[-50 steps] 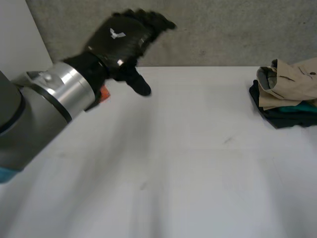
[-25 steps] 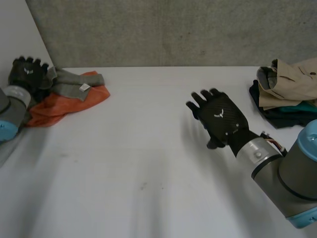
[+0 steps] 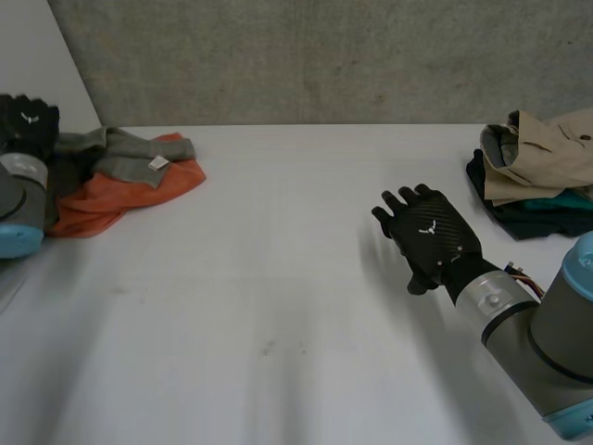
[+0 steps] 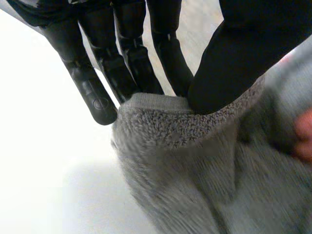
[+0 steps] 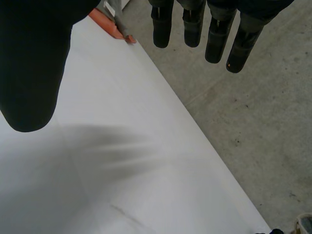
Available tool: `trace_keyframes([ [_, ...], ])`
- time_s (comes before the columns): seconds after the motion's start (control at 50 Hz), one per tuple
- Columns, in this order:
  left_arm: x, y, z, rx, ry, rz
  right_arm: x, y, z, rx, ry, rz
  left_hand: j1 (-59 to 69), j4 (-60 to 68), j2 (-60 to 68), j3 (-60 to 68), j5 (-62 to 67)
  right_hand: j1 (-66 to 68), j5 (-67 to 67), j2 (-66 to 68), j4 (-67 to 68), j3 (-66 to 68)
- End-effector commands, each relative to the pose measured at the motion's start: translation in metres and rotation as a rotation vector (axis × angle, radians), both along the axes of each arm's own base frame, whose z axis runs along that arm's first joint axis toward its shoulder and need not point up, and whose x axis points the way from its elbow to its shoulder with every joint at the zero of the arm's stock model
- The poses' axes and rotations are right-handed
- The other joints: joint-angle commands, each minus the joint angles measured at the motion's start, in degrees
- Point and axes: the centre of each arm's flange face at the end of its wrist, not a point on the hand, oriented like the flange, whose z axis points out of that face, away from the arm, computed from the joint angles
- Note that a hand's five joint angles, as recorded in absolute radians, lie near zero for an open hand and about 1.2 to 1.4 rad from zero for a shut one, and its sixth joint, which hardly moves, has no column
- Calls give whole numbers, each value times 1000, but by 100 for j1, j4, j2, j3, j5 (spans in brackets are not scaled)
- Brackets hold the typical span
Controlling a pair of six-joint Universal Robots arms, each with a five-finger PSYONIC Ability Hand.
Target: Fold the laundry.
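Note:
A grey towel lies crumpled on an orange cloth at the table's far left. My left hand is at the grey towel's left end. In the left wrist view its fingers and thumb pinch a hemmed edge of the grey towel, with a bit of orange cloth beside it. My right hand hovers open above the bare table right of the middle, palm down. In the right wrist view its fingers are straight and hold nothing.
A pile of clothes, beige on top of dark and teal pieces, sits at the table's far right. The white table runs wide between the two piles. Its far edge borders a grey concrete floor.
The left arm swung from mid-table to the left pile, and its hand has closed on the grey towel. The right hand came into view and drifted slightly right and nearer.

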Motion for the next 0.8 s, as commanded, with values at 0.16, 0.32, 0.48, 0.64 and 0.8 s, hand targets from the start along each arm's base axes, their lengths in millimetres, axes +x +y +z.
trace_keyframes([
  [0.16,-31,30,54,-66,209,-146,-7,-5,-2,10,3,-20,1322,1125,1154,1305,1456,-141,-383,-251,-328,-217],
  [0.32,-13,11,8,-5,89,-75,-8,-4,-4,16,4,-17,-3055,-3253,-3223,-3072,-2921,-141,-383,-251,-328,-217],
  [0.48,16,-6,-43,154,19,-24,-10,-6,-4,17,4,-22,-3890,-4087,-4057,-3906,-3755,-141,-383,-251,-328,-217],
  [0.64,37,-20,-68,164,13,11,-13,-9,-5,16,5,-32,-4076,-4273,-4243,-4092,-3941,-141,-383,-251,-328,-217],
  [0.8,35,-26,-70,140,-3,9,-13,-10,-6,17,11,-34,1307,1110,1140,1291,1442,-141,-383,-251,-328,-217],
])
